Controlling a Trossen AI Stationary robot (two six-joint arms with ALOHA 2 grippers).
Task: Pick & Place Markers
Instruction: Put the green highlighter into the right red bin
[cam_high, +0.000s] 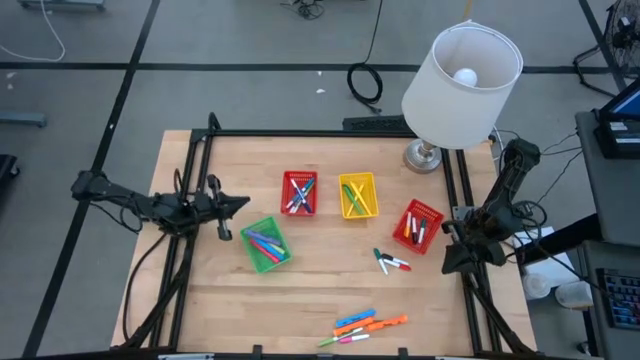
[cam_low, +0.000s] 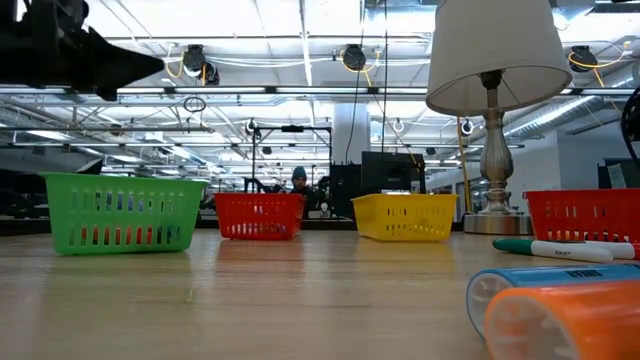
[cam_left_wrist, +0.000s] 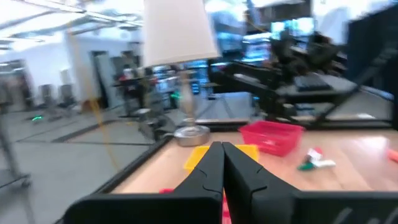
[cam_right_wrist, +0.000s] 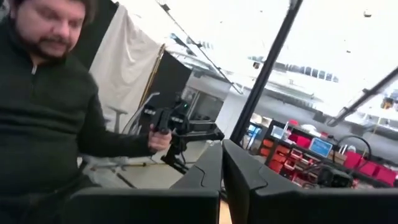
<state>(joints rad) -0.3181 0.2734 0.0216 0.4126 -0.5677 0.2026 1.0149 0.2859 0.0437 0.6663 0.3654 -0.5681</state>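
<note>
Several loose markers (cam_high: 365, 324) lie near the table's front edge; in the low view the blue and orange ones (cam_low: 560, 305) lie close to the camera. A few more markers (cam_high: 392, 262) lie beside the right red basket (cam_high: 418, 226). Other markers lie in the green basket (cam_high: 265, 243), the left red basket (cam_high: 299, 192) and the yellow basket (cam_high: 358, 195). My left gripper (cam_high: 240, 203) is shut and empty, above the table's left side and pointing right. My right gripper (cam_high: 452, 266) is shut and empty at the right edge.
A table lamp with a white shade (cam_high: 462, 85) stands at the far right corner. Black frame rails (cam_high: 330, 133) run along the table's far, left and right sides. Beyond the table a person (cam_right_wrist: 50, 106) holds a black handle.
</note>
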